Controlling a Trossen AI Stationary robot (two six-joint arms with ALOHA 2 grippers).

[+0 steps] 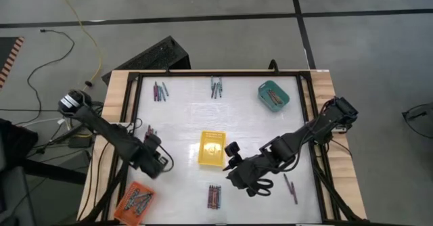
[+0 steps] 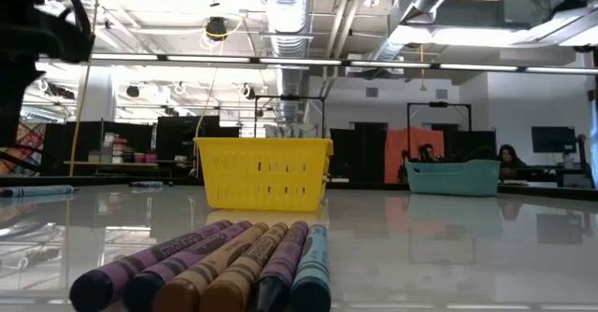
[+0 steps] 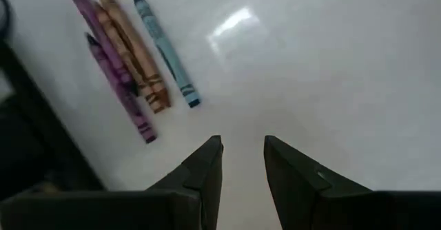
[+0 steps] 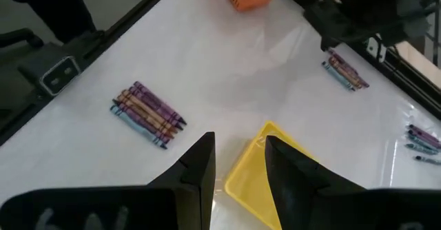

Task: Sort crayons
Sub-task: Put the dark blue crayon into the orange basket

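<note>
Right end effector: it hangs over the white surface, just beside the yellow plastic basket. Its two dark fingers stand a little apart and hold nothing.

Nearest crayons: a small bunch of thin purple, brown and blue crayons lies on the surface near the front edge, close to the right end effector.

Which way: in the right wrist view the same bunch lies ahead of the fingers and off to one side, not between them.

Long axis: the sticks lie side by side, touching, all pointing the same way, slanted across the line of the fingers.

Which arm is nearer: the right one, I think. The left arm is farther from this bunch.

Left end effector: it sits near the left edge of the surface. Its fingers are a little apart and empty. A few other crayons lie just ahead of it.

Other crayons: two more small groups lie at the far side, well apart from both arms.

Trays: an orange tray and a teal tray already have crayons inside.
</note>
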